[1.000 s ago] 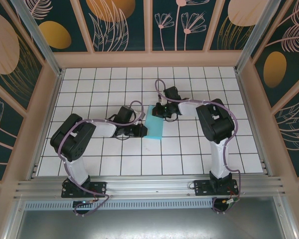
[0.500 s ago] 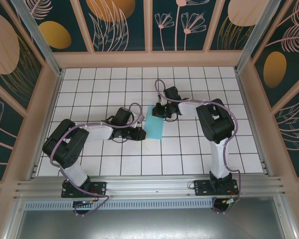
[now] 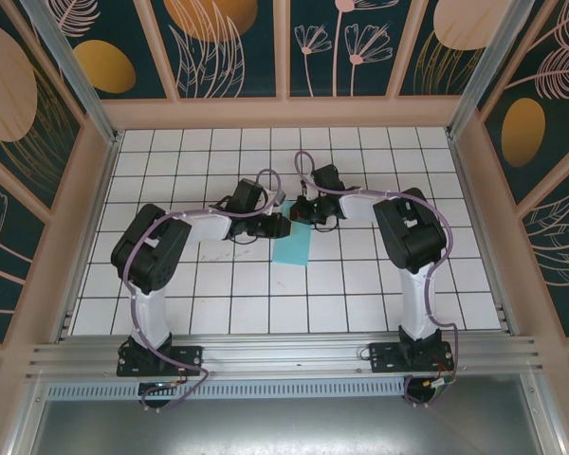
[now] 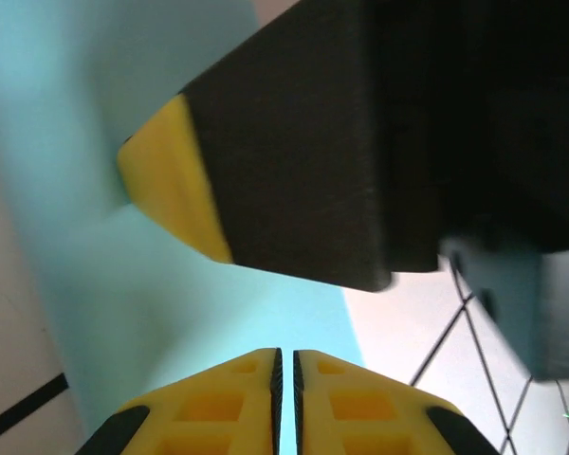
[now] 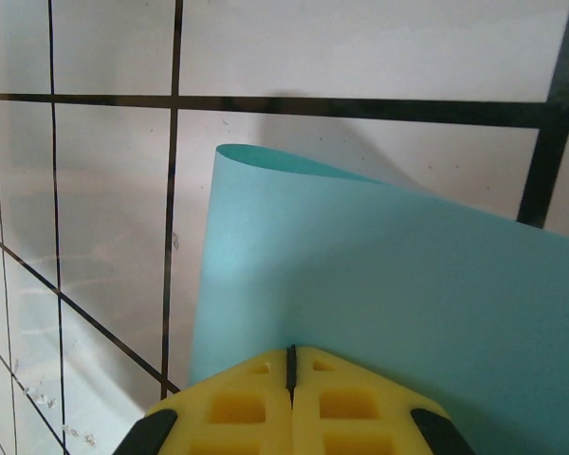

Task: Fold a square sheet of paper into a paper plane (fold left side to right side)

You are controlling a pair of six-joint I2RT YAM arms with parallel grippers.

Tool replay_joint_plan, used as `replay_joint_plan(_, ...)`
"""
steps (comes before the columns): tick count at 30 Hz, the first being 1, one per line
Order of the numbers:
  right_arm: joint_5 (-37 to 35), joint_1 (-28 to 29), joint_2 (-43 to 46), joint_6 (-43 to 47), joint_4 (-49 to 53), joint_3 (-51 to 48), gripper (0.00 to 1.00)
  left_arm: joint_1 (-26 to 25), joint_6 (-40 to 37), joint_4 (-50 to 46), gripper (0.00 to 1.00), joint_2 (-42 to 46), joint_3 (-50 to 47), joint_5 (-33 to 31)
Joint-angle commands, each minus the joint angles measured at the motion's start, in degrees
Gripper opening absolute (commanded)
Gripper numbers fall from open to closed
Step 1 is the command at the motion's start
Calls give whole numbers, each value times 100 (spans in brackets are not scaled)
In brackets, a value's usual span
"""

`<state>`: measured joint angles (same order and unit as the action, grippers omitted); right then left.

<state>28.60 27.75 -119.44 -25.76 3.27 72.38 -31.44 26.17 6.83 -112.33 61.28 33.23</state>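
A white counter (image 3: pixel 360 284) gridded with black lines sits inside dark teal walls (image 3: pixel 19 123) painted with orange discs and pale leaves, framed in light wood. Near the counter's middle lies the square sheet of paper (image 3: pixel 292 246). At its 10 o'clock corner the left claw (image 3: pixel 277 226) is clenched, pads nearly meeting over the turquoise. At the sheet's 12 o'clock edge the right claw (image 3: pixel 302 210) is clamped on the paper, which curls up off the counter.
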Motion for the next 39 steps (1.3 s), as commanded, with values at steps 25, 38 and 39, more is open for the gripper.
replay_joint_plan(25, -394, 290, 2317, -161, 89, -1810, 14, 4, 338, 199, 16, -394, -292, -226)
replay_joint_plan(38, -371, 775, 1568, -418, 119, -2000, 7, -7, 396, 198, 16, -283, -210, -160)
replay_joint_plan(39, -400, 774, 1522, -396, 215, -1999, 7, -5, 387, 172, 16, -256, -173, -145)
